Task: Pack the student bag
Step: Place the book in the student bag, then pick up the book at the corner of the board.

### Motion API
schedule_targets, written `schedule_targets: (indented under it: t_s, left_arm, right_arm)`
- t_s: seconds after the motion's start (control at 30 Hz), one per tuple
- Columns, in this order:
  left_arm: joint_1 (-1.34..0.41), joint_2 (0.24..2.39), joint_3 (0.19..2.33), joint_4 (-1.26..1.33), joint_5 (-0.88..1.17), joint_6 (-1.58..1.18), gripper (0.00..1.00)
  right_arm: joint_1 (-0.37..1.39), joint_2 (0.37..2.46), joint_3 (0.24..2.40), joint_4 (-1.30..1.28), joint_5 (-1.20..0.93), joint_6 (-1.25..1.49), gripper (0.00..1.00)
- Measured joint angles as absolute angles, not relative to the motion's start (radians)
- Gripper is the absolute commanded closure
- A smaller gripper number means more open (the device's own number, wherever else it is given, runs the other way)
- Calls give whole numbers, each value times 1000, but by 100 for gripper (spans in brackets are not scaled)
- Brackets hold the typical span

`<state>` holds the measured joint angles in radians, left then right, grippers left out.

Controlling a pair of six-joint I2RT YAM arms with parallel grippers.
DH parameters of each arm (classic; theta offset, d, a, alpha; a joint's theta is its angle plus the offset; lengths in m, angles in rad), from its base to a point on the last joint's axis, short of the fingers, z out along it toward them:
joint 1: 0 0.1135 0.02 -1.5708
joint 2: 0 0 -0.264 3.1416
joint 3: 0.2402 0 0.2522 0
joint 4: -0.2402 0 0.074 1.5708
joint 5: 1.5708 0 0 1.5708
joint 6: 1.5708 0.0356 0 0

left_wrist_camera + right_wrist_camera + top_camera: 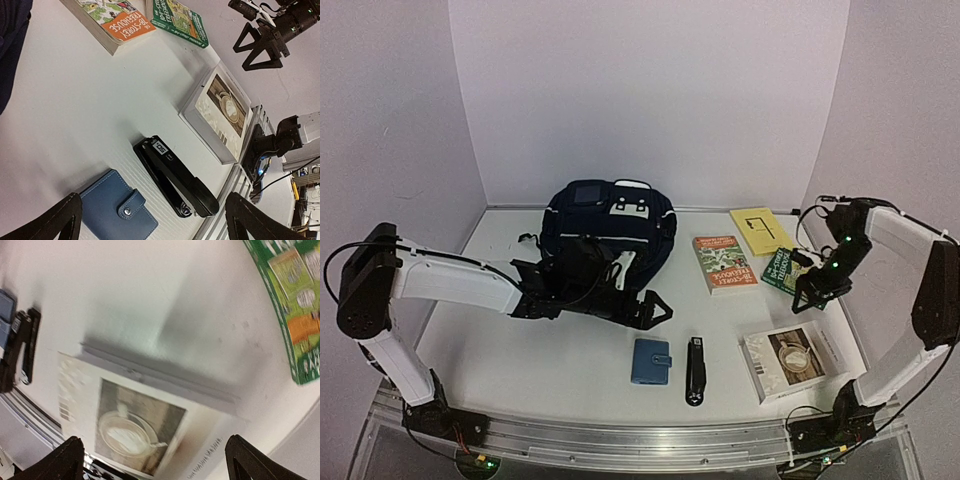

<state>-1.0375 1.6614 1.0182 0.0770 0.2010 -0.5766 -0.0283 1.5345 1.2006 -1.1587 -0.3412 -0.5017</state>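
The student bag (610,232) sits at the back of the tabletop (570,365). The left gripper (648,310), just in front of it, and the right gripper (812,297), near a green book (782,268), are both wide open and empty.

student bag (608,235) | dark navy, white patches — upright | far table, left of centre

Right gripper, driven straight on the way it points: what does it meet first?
Probably the white book with the coffee-cup cover, framed between the open fingers of the right gripper; how far off it lies is unclear in the blurred wrist view.
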Motion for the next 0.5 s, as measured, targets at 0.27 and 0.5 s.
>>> schedule_targets:
  t_s: [0.27,0.5]
  left_arm:
    - [-1047,1675,1021,78,206,-574,0]
    - [-1047,1675,1021,79,198,-574,1]
  right_arm:
    - [-282,1538,1120,-1212,-249,-657,6]
    - [-302,1624,1026,-1222,-262,-712,17]
